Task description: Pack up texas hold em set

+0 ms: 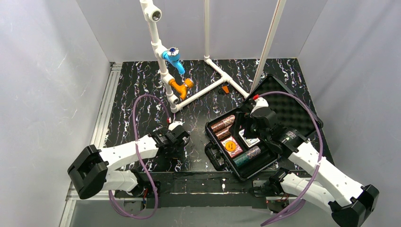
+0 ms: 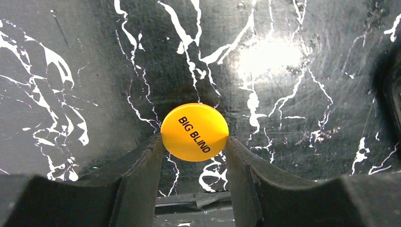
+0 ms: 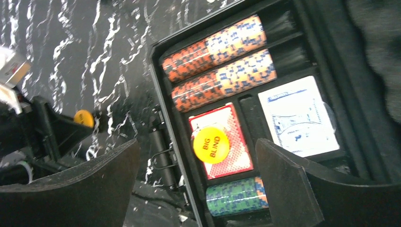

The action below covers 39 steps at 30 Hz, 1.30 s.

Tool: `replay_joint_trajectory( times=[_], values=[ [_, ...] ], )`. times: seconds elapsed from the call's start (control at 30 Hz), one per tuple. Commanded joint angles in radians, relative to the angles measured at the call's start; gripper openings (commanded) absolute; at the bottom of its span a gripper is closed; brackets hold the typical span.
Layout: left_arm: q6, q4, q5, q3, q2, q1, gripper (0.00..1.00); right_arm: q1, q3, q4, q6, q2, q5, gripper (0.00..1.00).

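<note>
1. Left of the case [image 1: 219, 161], the left gripper [image 2: 195, 144] pinches the loose orange disc [image 2: 195, 132].
2. Step in hand: packing that disc. It likely needs lifting and carrying right to the case's red deck [image 3: 239, 158].
3. Over the case, the right gripper [image 3: 196, 144] gapes wide and holds nothing.

Pipe frame [image 1: 154, 32] — marbled table [image 1: 137, 80], seemingly glossy

Black marbled table [image 1: 142, 80]: open black case [image 1: 283, 101] right, white pipe frame [image 1: 198, 92] rear, orange disc [image 2: 194, 132] left.
</note>
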Motion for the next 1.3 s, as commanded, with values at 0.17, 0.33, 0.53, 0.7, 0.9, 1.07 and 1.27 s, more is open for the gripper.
replay_joint_trajectory(
  times=[0.17,0.33,0.53,0.7,0.9,1.07,1.27],
  values=[
    [0.072,-0.008,-0.017,0.026,-0.068,-0.094,0.39,0.002,0.004,0.158,-0.015,0.092,-0.389,1.0],
    [0.101,0.003,-0.033,0.034,-0.106,-0.149,0.39,0.002,-0.005,0.203,0.004,0.143,-0.5,1.0],
    [0.13,0.02,-0.04,0.036,-0.146,-0.203,0.38,0.002,-0.028,0.263,0.046,0.166,-0.58,1.0],
    [0.152,0.033,-0.053,0.042,-0.168,-0.245,0.37,0.002,-0.044,0.287,0.066,0.162,-0.602,1.0],
    [0.193,0.057,-0.071,0.065,-0.187,-0.299,0.36,0.003,-0.063,0.31,0.079,0.166,-0.646,1.0],
    [0.235,0.07,-0.078,0.104,-0.188,-0.337,0.36,0.005,-0.072,0.314,0.085,0.168,-0.668,1.0],
    [0.276,0.075,-0.064,0.165,-0.165,-0.37,0.36,0.009,-0.082,0.341,0.103,0.169,-0.703,1.0]
  ],
)
